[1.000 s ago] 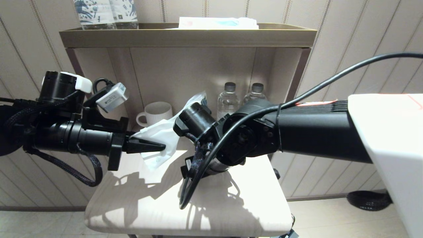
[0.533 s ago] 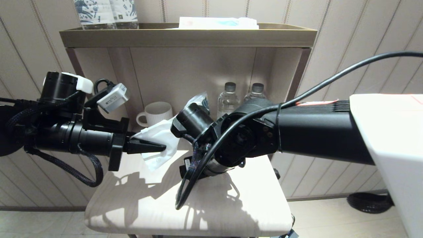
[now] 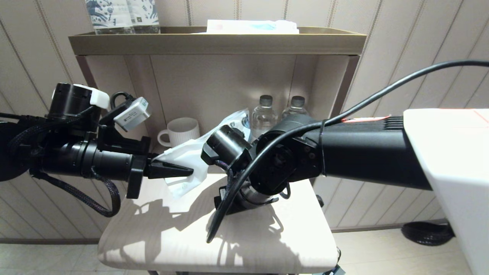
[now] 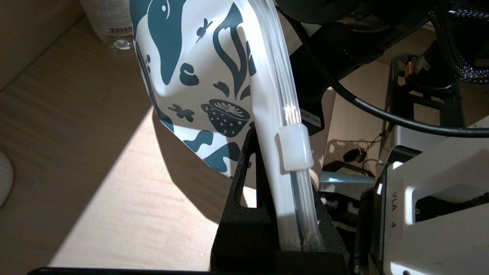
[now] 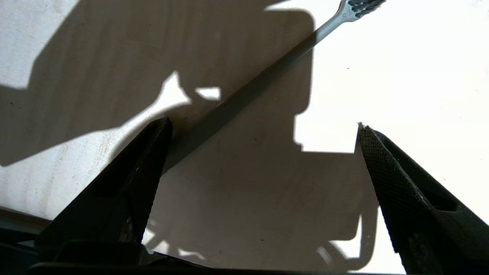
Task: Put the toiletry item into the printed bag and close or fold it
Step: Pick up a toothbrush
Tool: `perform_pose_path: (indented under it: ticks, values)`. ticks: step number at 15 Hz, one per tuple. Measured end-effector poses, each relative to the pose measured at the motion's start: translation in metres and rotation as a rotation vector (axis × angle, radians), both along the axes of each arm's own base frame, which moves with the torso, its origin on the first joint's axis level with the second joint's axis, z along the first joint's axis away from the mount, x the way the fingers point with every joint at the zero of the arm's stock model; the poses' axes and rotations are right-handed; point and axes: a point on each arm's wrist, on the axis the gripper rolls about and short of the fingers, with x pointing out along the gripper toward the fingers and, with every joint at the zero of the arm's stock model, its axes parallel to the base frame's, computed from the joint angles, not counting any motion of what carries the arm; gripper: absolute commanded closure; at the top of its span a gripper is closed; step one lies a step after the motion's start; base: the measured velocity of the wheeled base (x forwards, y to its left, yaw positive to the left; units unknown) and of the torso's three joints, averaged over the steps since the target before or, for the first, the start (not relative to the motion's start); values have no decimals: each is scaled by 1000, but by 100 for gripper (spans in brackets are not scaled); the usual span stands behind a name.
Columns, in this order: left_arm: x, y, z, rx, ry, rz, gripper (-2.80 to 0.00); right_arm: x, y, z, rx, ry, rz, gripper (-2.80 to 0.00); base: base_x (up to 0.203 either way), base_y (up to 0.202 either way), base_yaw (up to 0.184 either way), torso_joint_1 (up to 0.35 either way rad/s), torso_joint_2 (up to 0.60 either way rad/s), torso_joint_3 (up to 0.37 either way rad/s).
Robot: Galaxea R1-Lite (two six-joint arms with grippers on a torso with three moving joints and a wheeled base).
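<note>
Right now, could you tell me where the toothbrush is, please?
The toothbrush lies flat on the white seat, seen in the right wrist view beneath the right gripper, not yet held.

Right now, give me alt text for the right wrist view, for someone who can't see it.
The open right gripper hovers over a pale seat with the grey toothbrush lying between its spread fingers, unheld. The handle runs diagonally through shadow, close beside one fingertip, bristle head in sunlight.
</note>
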Motion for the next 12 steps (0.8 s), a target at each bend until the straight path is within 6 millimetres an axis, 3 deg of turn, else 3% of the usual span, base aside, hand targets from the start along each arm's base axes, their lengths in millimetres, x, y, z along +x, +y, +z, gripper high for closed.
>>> perform_pose_path:
  ticks: [2, 3, 4, 12]
  values:
    - [0, 0, 0, 0, 1, 0, 0, 0, 0, 0, 1, 2, -3, -280, 0, 0, 0, 0, 0, 0]
    - [0, 0, 0, 0, 2, 0, 0, 0, 0, -1, 0, 2, -3, -119, 0, 0, 0, 0, 0, 0]
    - [0, 0, 0, 0, 2, 0, 0, 0, 0, 0, 1, 2, -3, 0, 0, 0, 0, 0, 0, 0]
    - [0, 0, 0, 0, -1, 0, 0, 0, -1, 3, 11, -2, -7, 0, 0, 0, 0, 0, 0, 0]
